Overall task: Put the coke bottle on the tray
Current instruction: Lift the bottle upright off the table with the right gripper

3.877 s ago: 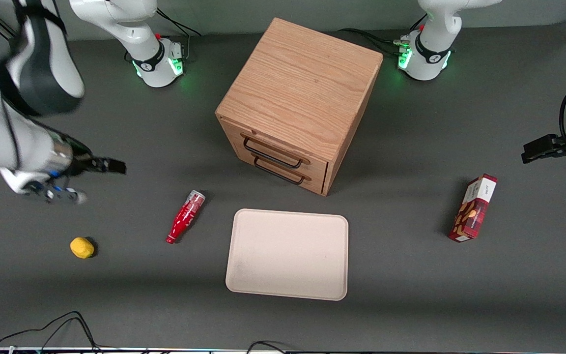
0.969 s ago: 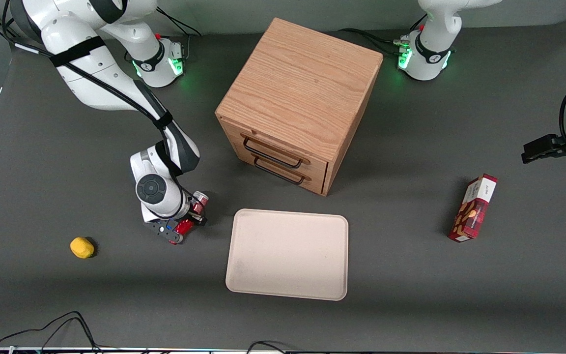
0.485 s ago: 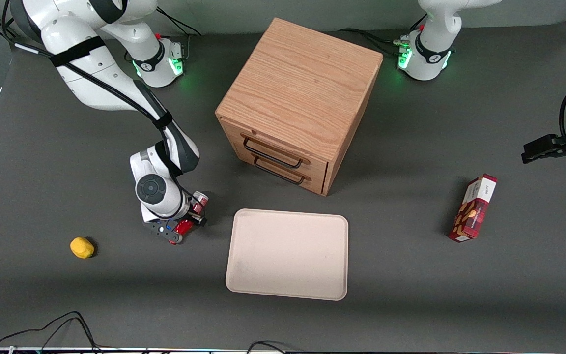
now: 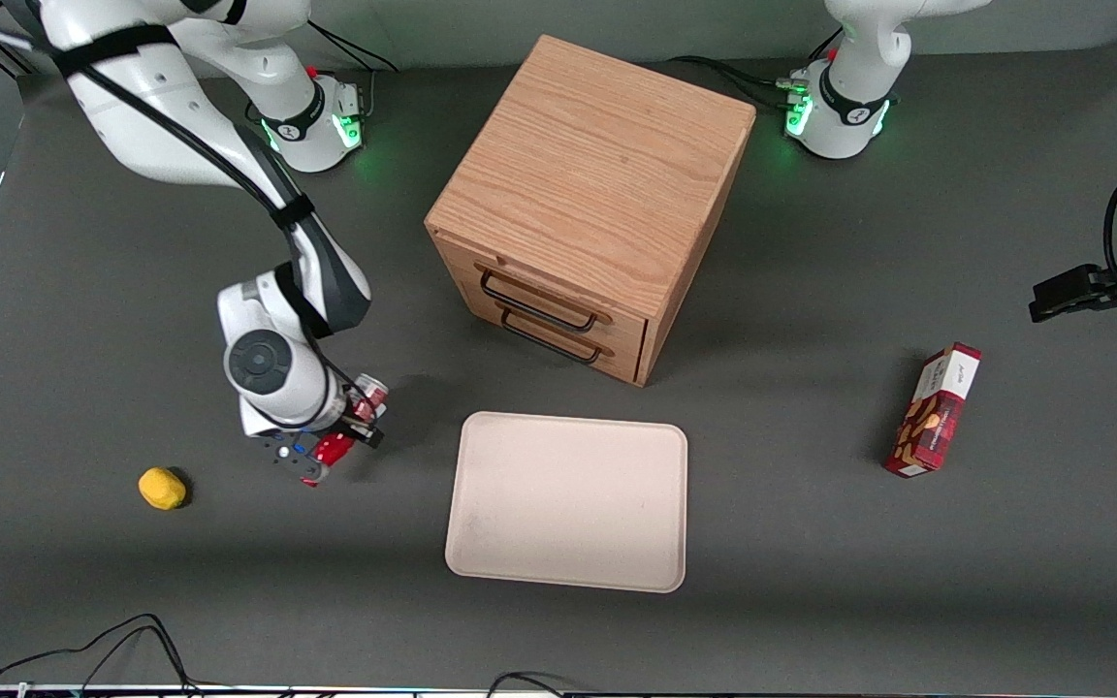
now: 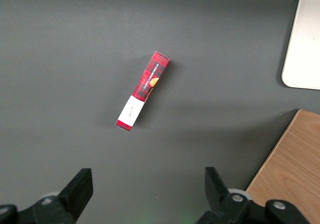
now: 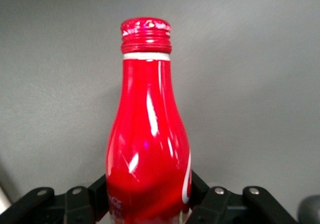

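My right gripper (image 4: 349,428) is shut on the body of the coke bottle (image 4: 330,449), a slim red bottle with a red cap. The bottle is held lying roughly level just above the table, cap end nearer the front camera. In the right wrist view the black fingers (image 6: 95,196) press both sides of the bottle (image 6: 148,149), whose cap (image 6: 146,34) points away from the gripper (image 6: 148,196) over bare grey table. The pale beige tray (image 4: 568,499) lies flat beside the bottle, toward the parked arm's end, and nothing lies on it.
A wooden drawer cabinet (image 4: 590,199) with two black handles stands farther from the camera than the tray. A small yellow object (image 4: 162,488) lies toward the working arm's end. A red snack box (image 4: 937,409) lies toward the parked arm's end. Cables run along the table's front edge.
From open and away from the bottle, the gripper came down and shut on it. In the last half second it rose with the bottle and shifted slightly toward the working arm's end.
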### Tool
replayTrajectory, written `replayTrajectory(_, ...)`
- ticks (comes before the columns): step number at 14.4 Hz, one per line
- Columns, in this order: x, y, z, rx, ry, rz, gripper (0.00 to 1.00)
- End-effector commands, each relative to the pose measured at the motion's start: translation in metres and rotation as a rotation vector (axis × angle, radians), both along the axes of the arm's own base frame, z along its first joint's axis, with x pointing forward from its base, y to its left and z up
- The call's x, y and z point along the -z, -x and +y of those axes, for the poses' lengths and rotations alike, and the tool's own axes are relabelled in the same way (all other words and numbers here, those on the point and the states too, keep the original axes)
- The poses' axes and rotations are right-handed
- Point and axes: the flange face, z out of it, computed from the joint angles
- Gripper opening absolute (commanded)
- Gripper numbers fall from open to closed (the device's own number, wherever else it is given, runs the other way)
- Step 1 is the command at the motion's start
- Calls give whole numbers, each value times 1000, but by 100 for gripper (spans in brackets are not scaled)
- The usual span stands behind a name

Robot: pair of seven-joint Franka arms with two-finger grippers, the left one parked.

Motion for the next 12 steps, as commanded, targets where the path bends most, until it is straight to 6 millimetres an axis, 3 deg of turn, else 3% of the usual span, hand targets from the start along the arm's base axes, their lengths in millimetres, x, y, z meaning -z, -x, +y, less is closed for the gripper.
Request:
replayTrajectory(1,-95,-3,-17,-40,-16,43,0)
replayTrajectory(6,-244,-15,-51,-108,-79,144,0)
replayTrajectory(7,-266,-15,-58,-124,-88,156,0)
replayTrajectory(8,-278,-14,-60,-134,-90,167,0)
replayTrajectory(10,-283,-16,-62,-143,-92,167,0)
replayTrajectory(12,-269,-34,-52,-150,-104,165,0)
